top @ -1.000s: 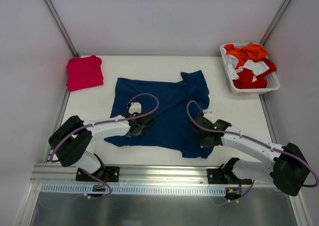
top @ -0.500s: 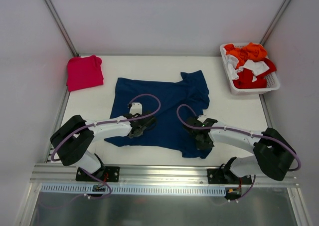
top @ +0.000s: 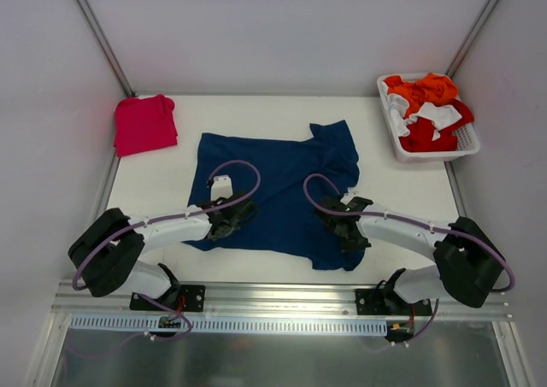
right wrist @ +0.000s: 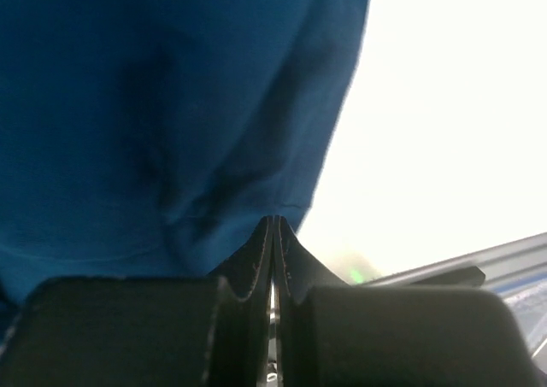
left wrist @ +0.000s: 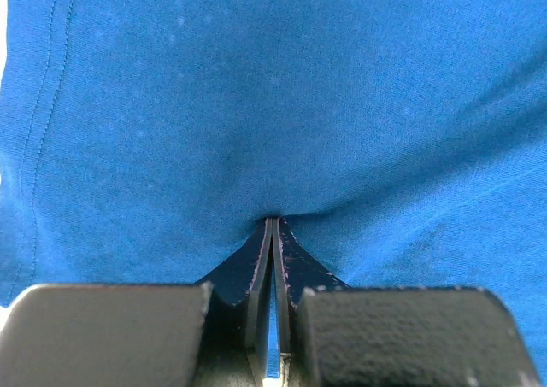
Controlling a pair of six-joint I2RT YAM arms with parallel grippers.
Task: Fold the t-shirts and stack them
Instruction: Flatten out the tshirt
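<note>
- The navy t-shirt lies spread out in the middle of the white table, one sleeve reaching toward the far right and its near hem toward the arm bases
- The cloth is mostly flat, with soft wrinkles around both grippers and a ragged, uneven near edge
- The left gripper sits low on the near left part of the navy t-shirt, just inside its left edge
- In the left wrist view its fingers are pressed together with only a thin slit between them, and the blue cloth puckers into a small fold right at the tips, so the jaws are clamped on the fabric
- A stitched seam runs down the left side of that view
- The right gripper rests on the near right part of the same shirt, close to its right edge
- In the right wrist view its fingers are likewise closed tight, dark creases in the cloth gathering at the tips, so this pair also pinches the shirt
- Beside those tips the shirt's edge gives way to bare table, with a metal rail showing at the lower right
- The pink-red t-shirt lies folded in a compact bundle at the far left corner of the table, well apart from the navy one and from both grippers
- A white basket stands at the far right corner, holding a heap of orange, red and white cloths
- A purple cable loops above each wrist
</note>
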